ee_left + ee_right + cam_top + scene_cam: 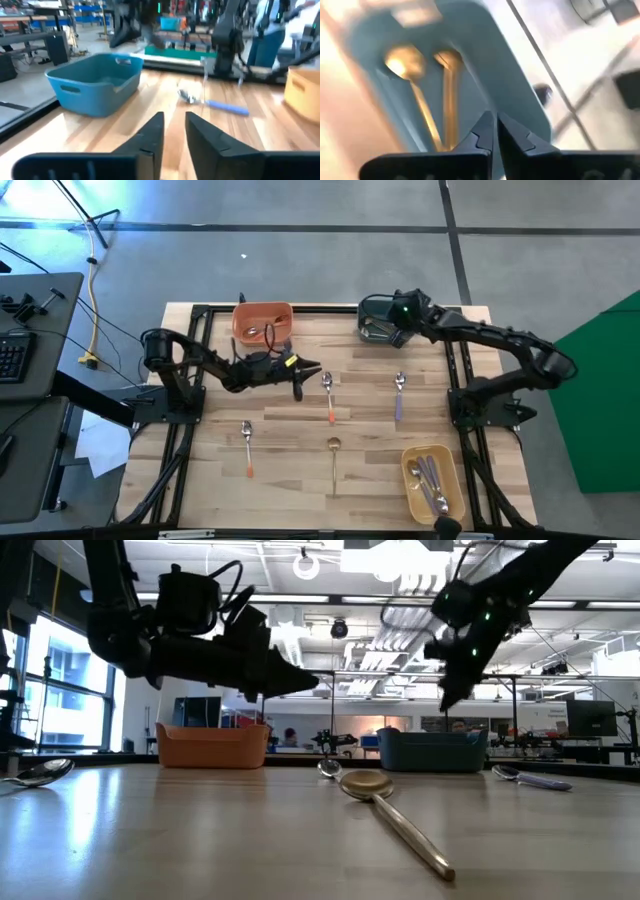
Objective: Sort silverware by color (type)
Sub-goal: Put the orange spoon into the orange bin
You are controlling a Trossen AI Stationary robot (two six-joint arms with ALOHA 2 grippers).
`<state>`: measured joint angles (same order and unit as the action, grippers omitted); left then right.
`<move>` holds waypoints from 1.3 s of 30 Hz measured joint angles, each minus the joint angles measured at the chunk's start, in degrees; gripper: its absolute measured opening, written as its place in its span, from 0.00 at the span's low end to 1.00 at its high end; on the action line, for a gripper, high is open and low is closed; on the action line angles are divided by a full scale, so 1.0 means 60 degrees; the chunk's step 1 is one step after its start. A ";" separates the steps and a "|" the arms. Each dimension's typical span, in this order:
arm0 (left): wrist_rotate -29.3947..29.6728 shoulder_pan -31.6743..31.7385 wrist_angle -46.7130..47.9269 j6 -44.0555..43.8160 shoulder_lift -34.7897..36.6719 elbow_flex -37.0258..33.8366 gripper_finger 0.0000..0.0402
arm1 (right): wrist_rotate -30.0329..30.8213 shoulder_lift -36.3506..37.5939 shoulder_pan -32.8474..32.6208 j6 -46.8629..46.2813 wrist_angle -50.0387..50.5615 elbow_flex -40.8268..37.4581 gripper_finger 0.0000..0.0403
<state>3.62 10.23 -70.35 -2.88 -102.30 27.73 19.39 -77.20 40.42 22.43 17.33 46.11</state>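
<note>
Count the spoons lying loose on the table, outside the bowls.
4: orange-handled spoon front left, orange-handled one mid-table, purple-handled spoon right of it, gold spoon front centre. The left gripper may hide another.

Right tool fingers closed together, above teal bowl, two gold spoons lying inside, handles side by side
</note>
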 joint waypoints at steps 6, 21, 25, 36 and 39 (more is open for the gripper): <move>0.0112 -0.0344 0.0683 0.0271 0.0000 -0.0004 0.02 | -0.1907 0.1072 -0.1271 -0.1171 -0.1383 -0.0723 0.00; -0.0230 0.0193 0.5026 -0.1496 -0.0098 0.1292 0.37 | -0.2121 0.1112 -0.4610 -0.1933 -0.6024 -0.2348 0.01; -0.0342 0.0477 0.5416 -0.1861 -0.0407 0.1615 0.47 | -0.1643 0.1112 -0.4872 -0.1857 -0.6031 -0.2390 0.01; -0.2003 0.1134 0.5281 -0.2180 -0.2070 0.2732 0.51 | -0.1401 0.1112 -0.4997 -0.1761 -0.5936 -0.2390 0.01; -0.2120 0.1175 0.5059 -0.2159 -0.2338 0.2900 0.50 | -0.1401 0.1112 -0.4997 -0.1761 -0.5936 -0.2390 0.01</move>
<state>-9.10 17.28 -39.99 -15.84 -116.33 45.12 10.98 -70.52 10.44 11.86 -18.28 31.77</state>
